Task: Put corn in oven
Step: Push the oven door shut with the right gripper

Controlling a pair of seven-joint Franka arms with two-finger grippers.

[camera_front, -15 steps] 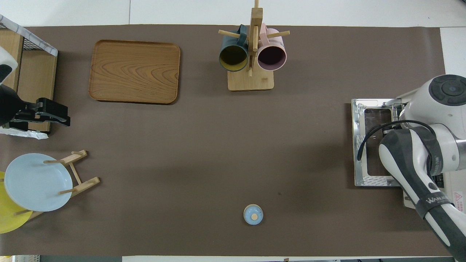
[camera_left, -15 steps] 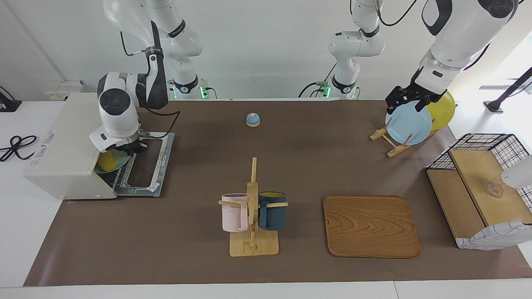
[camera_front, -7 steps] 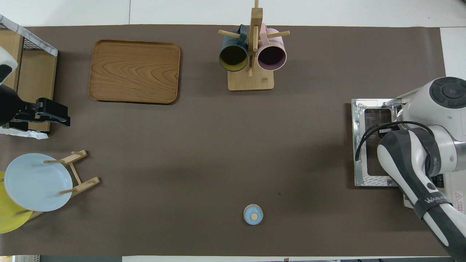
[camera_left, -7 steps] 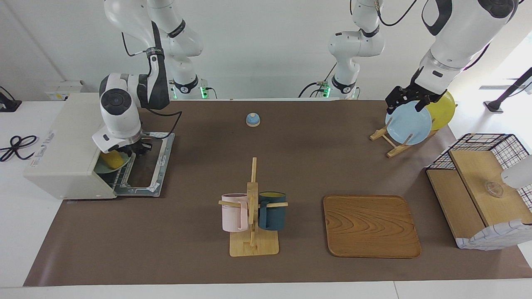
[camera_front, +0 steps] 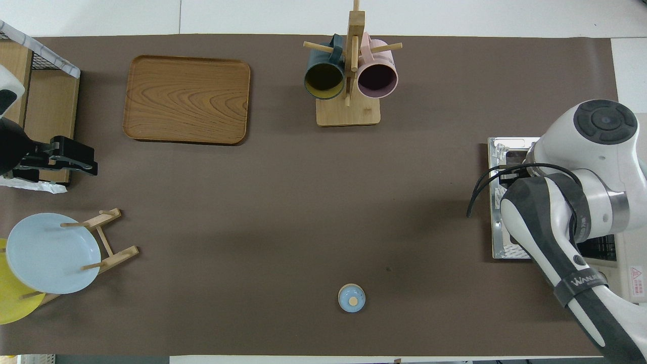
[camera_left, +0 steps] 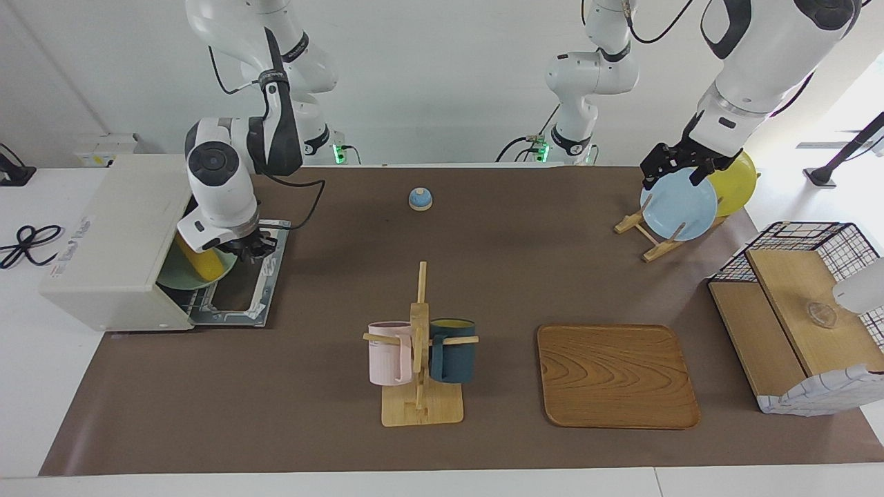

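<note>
At upper left of the facing view, we are looking at the cream oven (camera_left: 117, 241) with its door (camera_left: 243, 276) folded down flat onto the bench (camera_left: 483, 276). Inside its mouth the yellow corn (camera_left: 200, 261) is lying on a pale green plate (camera_left: 181, 280) that rests on the wire rack, part of it hidden under the oven's top. Just right of that, our right tool (camera_left: 248, 246) is hanging over the lowered door, beside the corn; we cannot tell whether its fingers are apart or together, and we cannot tell whether it is touching the cob.

Moving toward the centre, a small blue bell (camera_left: 420, 199) is sitting high in the frame, and a wooden mug stand (camera_left: 420, 373) with a pink and a dark mug is standing lower down. Right of it a wooden tray (camera_left: 617, 376) is lying flat.

At upper right, our left tool (camera_left: 675, 167) is waiting over the plate rack (camera_left: 646, 235), which is holding a blue and a yellow plate; its fingers are standing apart and holding nothing. A wire-and-wood basket (camera_left: 801, 317) is filling the right edge.

We are judging the task nearly done: the corn appears to be in the oven. What is left seems to be drawing the right arm clear, and perhaps closing the door.
</note>
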